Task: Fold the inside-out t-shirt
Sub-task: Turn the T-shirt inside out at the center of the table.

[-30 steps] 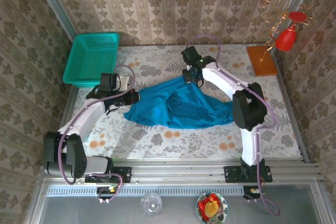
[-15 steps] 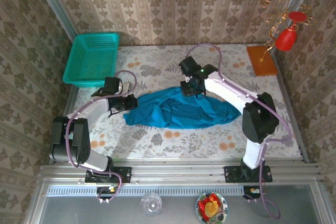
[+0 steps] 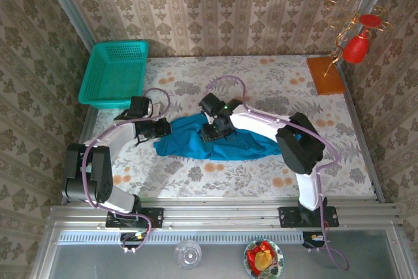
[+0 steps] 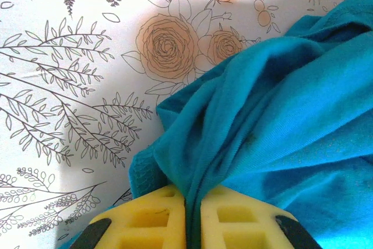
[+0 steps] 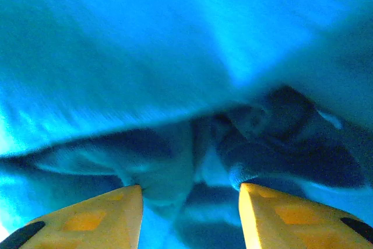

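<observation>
The inside-out t-shirt (image 3: 251, 145) lies as a long teal-blue bunch across the middle of the floral table. My left gripper (image 3: 159, 129) is at its left end, low over the table. In the left wrist view the yellow pads (image 4: 157, 220) are shut on a thin fold of the t-shirt (image 4: 280, 115), with a hem sticking out to the left. My right gripper (image 3: 215, 130) sits on top of the bunch near its middle. In the right wrist view its fingers (image 5: 99, 217) stand apart over crumpled t-shirt cloth (image 5: 175, 56), and a loose lump lies between them without being pinched.
A turquoise-green mesh basket (image 3: 114, 73) stands at the back left corner. A brown board (image 3: 324, 74) lies at the back right, with a red hanging ornament (image 3: 358, 47) above it. Bare floral table (image 3: 215, 174) runs along the front of the shirt.
My right gripper has swung left and toward me from the shirt's far edge to its middle, and its fingers have opened, letting the cloth drop. The shirt has sunk into a flatter bunch. The left gripper has moved lower.
</observation>
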{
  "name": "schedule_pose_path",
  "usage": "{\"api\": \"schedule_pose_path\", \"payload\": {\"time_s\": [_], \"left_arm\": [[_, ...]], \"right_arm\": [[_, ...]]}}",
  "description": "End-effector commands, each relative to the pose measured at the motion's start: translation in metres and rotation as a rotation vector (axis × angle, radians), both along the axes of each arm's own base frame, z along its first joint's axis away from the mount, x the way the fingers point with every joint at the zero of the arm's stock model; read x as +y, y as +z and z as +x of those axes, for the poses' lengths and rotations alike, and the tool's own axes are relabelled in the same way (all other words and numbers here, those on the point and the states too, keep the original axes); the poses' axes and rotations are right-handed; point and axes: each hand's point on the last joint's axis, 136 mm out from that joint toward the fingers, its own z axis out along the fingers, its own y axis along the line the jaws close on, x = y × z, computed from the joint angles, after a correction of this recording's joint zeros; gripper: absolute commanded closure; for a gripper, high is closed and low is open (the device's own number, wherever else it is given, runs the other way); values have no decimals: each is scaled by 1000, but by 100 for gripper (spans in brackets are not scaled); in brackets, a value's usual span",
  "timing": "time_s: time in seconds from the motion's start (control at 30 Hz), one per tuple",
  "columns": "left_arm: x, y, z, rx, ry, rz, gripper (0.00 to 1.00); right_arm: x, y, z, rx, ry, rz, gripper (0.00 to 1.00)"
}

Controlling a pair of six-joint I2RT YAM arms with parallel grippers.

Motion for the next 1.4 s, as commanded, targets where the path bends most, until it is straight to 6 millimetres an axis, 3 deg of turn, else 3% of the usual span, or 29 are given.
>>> {"api": "schedule_pose_path", "payload": {"time_s": [0.0,0.13,0.3,0.5,0.6,0.87,0.93,1.1,1.2,1.3,1.37], "left_arm": [[3,-4,-3,10,9,7,87],[3,-1,-3,5,11,7,88],[3,2,-2,-1,13,8,88],[3,6,0,-7,14,6,87],[2,9,1,-12,14,1,87],[7,17,3,-33,18,30,83],[11,14,2,-29,22,57,74],[20,-1,-3,0,22,115,74],[14,-1,-5,-1,10,89,74],[-6,15,-3,-64,-58,45,72],[-21,30,-2,-113,-104,25,70]], "right_arm": [[-1,-6,8,-43,81,-102,50],[2,-4,17,-77,98,-127,53],[-2,11,23,-117,99,-150,78],[-20,43,23,-184,72,-192,98],[-34,65,23,-215,50,-211,100],[-100,139,16,-331,-69,-236,100],[-120,156,11,-356,-106,-211,100],[-173,185,-5,-407,-224,-174,100],[-192,186,-19,-390,-257,-128,100],[-196,161,-39,-289,-247,-95,100],[-202,134,-58,-198,-261,-117,100]]}}
